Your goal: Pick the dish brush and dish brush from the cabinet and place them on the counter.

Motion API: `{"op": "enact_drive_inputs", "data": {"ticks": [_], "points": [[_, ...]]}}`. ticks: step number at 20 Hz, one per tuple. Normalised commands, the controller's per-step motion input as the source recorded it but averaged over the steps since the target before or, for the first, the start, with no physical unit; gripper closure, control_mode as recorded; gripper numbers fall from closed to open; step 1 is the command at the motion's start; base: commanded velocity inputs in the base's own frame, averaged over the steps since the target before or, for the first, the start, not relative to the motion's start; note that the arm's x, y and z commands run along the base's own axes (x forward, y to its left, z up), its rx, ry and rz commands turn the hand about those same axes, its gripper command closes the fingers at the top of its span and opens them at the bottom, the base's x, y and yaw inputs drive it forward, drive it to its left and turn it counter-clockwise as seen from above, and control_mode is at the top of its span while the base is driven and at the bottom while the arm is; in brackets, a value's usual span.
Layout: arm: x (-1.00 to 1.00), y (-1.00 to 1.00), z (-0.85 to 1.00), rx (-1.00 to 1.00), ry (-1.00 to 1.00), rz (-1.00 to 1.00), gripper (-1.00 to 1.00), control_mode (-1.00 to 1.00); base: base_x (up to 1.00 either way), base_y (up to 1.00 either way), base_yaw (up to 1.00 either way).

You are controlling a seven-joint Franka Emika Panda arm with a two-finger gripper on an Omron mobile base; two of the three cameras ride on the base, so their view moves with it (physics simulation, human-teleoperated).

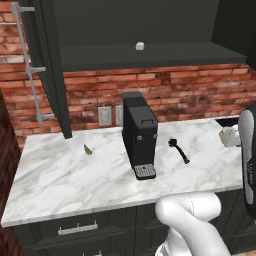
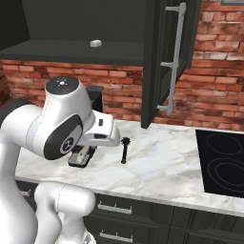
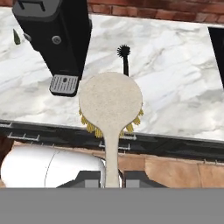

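Observation:
My gripper (image 3: 113, 177) is shut on the handle of the cream dish brush (image 3: 110, 103); its round tan head with yellow bristles hangs over the front edge of the white marble counter (image 3: 175, 87). At the right edge of the left base view the cream brush (image 1: 228, 136) peeks out beside my arm. The black dish brush (image 1: 179, 150) (image 2: 125, 148) (image 3: 124, 57) lies flat on the counter to the right of the coffee machine. The dark cabinet (image 1: 150, 55) (image 2: 57, 47) above stands open, with its doors (image 1: 50, 65) (image 2: 167, 57) swung out.
A black coffee machine (image 1: 139, 132) (image 3: 57, 39) stands mid-counter. A small white block (image 1: 140, 46) (image 2: 96, 43) sits on the cabinet shelf. A black cooktop (image 2: 221, 159) fills the counter's right end. A small green item (image 1: 88, 149) lies at the left. Dark drawers (image 1: 77, 229) run below.

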Motion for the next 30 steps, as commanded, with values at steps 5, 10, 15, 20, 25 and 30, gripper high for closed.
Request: {"op": "enact_drive_inputs", "data": {"ticks": [5,10,15,20,25,30], "points": [[0.14,-0.17,-0.33,-0.02,-0.03,0.0,1.0,-1.0,0.0,0.0,0.0],[0.08,-0.19,-0.28,-0.03,-0.09,-0.01,1.0,-1.0,0.0,0.0,0.0],[0.07,-0.17,-0.32,-0.02,-0.13,-0.03,1.0,-1.0,0.0,0.0,0.0],[0.3,-0.08,-0.37,-0.01,-0.14,-0.01,1.0,-1.0,0.0,0.0,0.0],[0.44,-0.03,-0.38,-0.01,-0.1,0.0,1.0,-1.0,0.0,0.0,0.0],[0.27,-0.14,-0.45,-0.03,-0.02,-0.02,1.0,-1.0,0.0,0.0,0.0]]}}
